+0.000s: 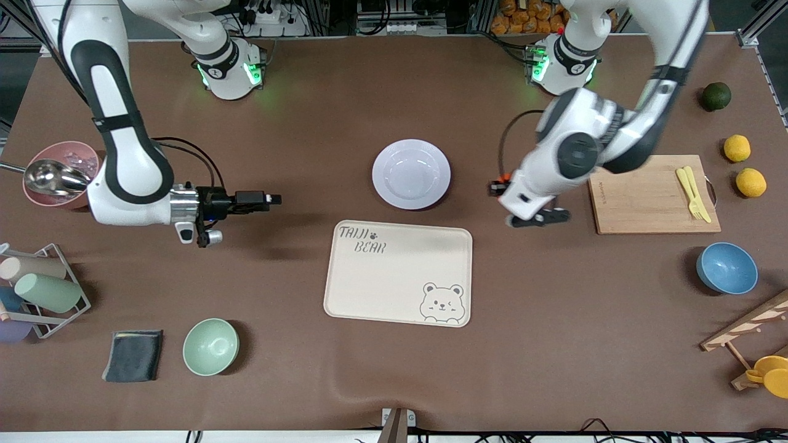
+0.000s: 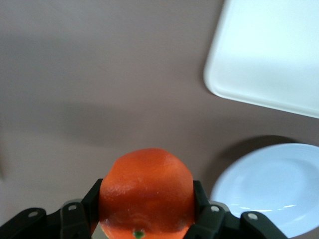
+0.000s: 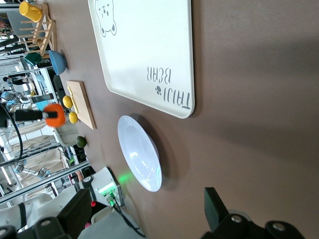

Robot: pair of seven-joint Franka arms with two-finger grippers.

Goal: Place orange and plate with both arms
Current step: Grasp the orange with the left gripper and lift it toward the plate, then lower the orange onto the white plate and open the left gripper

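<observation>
- One orange [image 2: 146, 191], clenched between the left gripper's [image 2: 147, 211] fingers, is held up over bare table between the plate and the cutting board [image 1: 652, 195].
- One plate [image 1: 411, 173] lies just above the bear tray [image 1: 400, 272].
- Two lemons [image 1: 737, 148], one dark green fruit [image 1: 716, 96], three bowls [image 1: 727, 267].
- Right gripper [image 1: 275, 199], fingers spread and empty, hangs over bare table beside the plate.

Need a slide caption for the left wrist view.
Left gripper shut on the small round orange, above brown table beside white round plate and cream tray.
</observation>
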